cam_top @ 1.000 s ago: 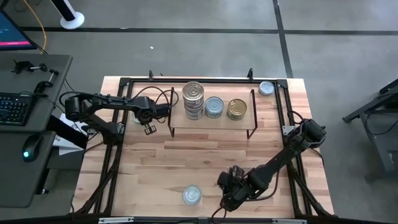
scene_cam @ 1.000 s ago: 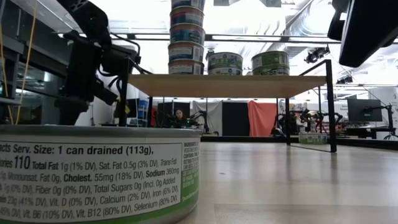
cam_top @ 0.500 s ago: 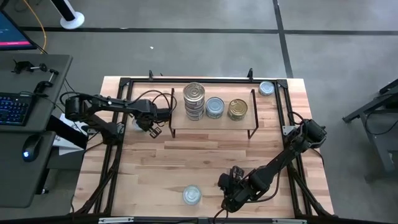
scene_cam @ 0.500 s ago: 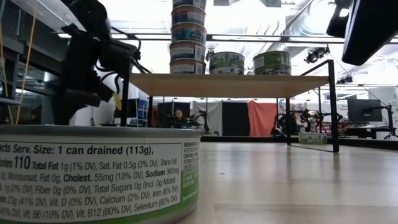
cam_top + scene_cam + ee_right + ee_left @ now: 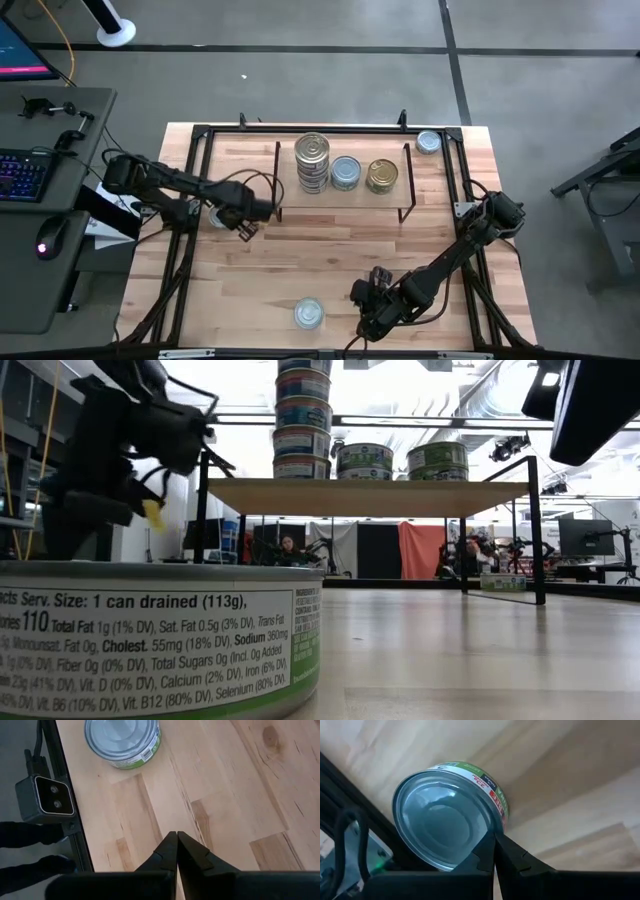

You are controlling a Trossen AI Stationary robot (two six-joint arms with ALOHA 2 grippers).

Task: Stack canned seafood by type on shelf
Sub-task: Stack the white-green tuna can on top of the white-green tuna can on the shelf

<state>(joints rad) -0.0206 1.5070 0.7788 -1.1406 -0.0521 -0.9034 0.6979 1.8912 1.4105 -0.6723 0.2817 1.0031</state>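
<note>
well, the sorting is partway along. on the shelf (image 5: 340,203) there is a tall stack (image 5: 311,163) of tins at its left end, a stack of two pale blue-silver tins (image 5: 345,172) in the middle and a stack of two gold tins (image 5: 380,176) on the right. three tins are not yet shelved: one at the far right corner (image 5: 428,142) of the table, one near the front edge (image 5: 309,313), and one by the left rail (image 5: 445,817).

the step in hand looks like the left arm fetching that left-rail tin. the left gripper (image 5: 493,837) hangs low off the shelf's left end, its fingers pinched together on nothing, with the tin's silvery lid just beyond the tips. from overhead the arm covers most of that tin, so i can't say for sure whether the tips touch its rim.

the right gripper (image 5: 176,836) sits low near the front of the table, also closed and empty, with the front tin a little way ahead of it.

i'd judge the next move needs the left fingers to spread wide enough to straddle the tin, come down around its wall and close. then the tin has to be lifted clear of the shelf's wire leg and set on whichever pile matches its lid.
</note>
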